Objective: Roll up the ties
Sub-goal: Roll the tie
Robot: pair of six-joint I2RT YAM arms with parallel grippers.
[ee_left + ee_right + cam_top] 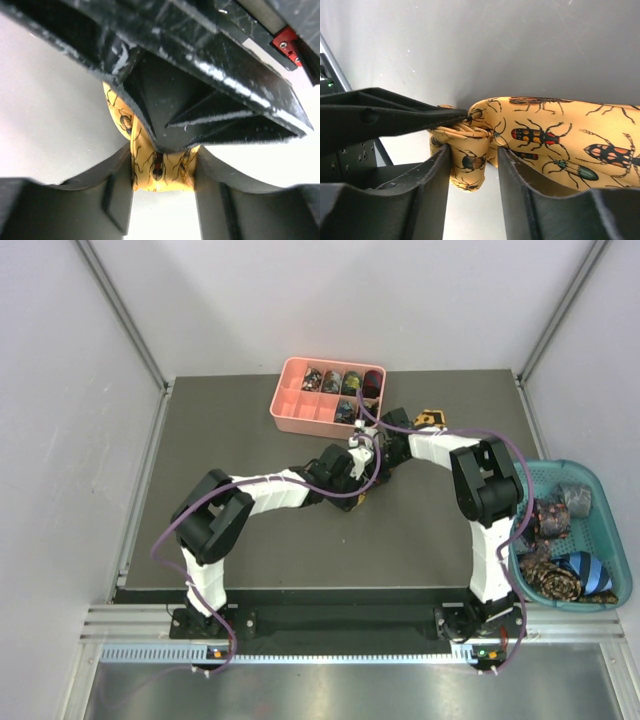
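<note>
Near the middle of the table (230, 430), the left tool (162, 172) is open around the coiled golden tie (560, 132), the right tool (474, 167) straddling it, grip impossible to tell; squeeze firmly so no turns spring loose.

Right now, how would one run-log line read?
task: tie rolling | yellow beetle-print tie: partly coiled | left gripper: open around tie | right gripper: around coil, grip unclear

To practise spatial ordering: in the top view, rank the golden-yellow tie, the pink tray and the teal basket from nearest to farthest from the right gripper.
1. The golden-yellow tie: between the fingers of the right gripper, centre.
2. The pink tray: just beyond, far side.
3. The teal basket: farthest, at the right, near side.
</note>
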